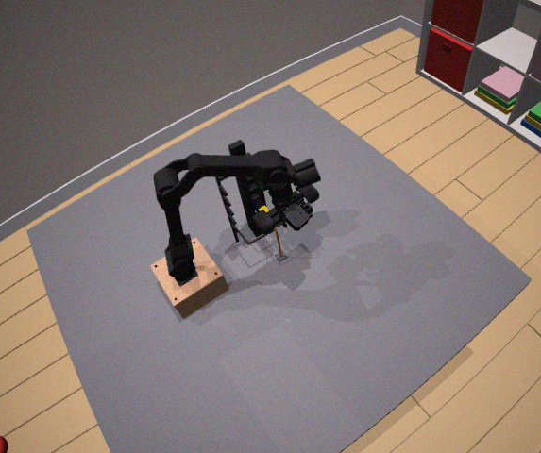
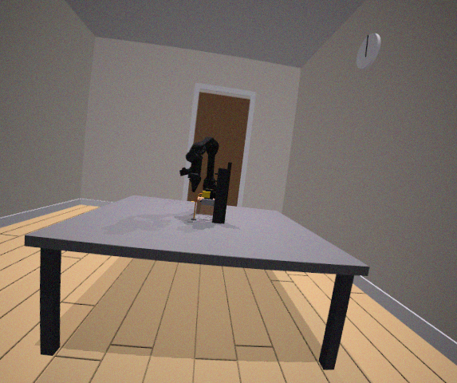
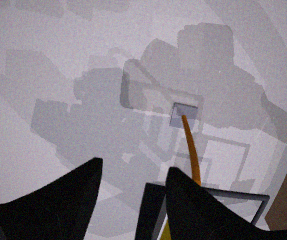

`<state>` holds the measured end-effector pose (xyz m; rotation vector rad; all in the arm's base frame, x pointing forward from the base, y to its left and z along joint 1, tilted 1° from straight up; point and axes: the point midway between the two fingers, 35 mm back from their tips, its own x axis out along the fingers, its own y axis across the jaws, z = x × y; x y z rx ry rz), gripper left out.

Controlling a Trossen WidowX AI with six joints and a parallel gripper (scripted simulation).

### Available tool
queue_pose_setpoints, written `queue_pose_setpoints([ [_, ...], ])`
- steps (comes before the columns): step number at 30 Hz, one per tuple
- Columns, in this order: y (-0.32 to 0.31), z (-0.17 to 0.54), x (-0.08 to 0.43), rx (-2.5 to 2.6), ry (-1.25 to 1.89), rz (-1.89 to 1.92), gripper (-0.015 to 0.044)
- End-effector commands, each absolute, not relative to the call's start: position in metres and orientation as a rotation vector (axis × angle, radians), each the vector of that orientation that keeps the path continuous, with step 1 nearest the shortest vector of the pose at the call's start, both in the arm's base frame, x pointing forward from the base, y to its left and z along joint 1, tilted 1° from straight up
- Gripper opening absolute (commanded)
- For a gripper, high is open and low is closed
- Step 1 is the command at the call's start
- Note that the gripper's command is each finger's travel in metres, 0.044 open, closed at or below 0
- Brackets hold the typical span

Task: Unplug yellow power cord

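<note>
Beside the black upright post (image 1: pixel 245 194) (image 2: pixel 221 198), on its cord side, I have the yellow plug (image 1: pixel 262 209) (image 2: pixel 206 194) (image 3: pixel 166 232), raised off the table (image 1: pixel 270 370) (image 2: pixel 203 242). I can't tell which part back there is the power strip, or how deep the plug sits in it. The orange-yellow cord (image 1: pixel 278 242) (image 2: pixel 195 211) (image 3: pixel 191 150) drops from the plug to a small foot plate (image 1: pixel 280 257) (image 2: pixel 193 219) (image 3: pixel 184 112) near the post.

I expect the plug to be light and rigid, the cord bendy. I'd take the plug body by opposite sides, close to the post, and pull straight out; tugging the cord would probably twist it (never my favourite way to unplug anything). Smooth faces might slip under a shallow pinch.

My gripper (image 1: pixel 279 222) (image 2: pixel 195 189) (image 3: pixel 135 171) hovers near the post with its fingers partway apart and nothing between them. In the wrist view the cord passes beyond one finger, outside the gap; whether that finger brushes anything I can't tell.
</note>
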<state>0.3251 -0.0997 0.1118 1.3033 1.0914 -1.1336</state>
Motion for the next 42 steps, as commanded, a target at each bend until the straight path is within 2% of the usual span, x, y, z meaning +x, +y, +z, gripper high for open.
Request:
queue_pose_setpoints([
  [1, -0.076, 0.118, 0.289, 1.275, 1.161, -1.241, 0.016],
  [42, -0.035, 0.115, 0.292, 1.277, 1.163, -1.239, 0.016],
])
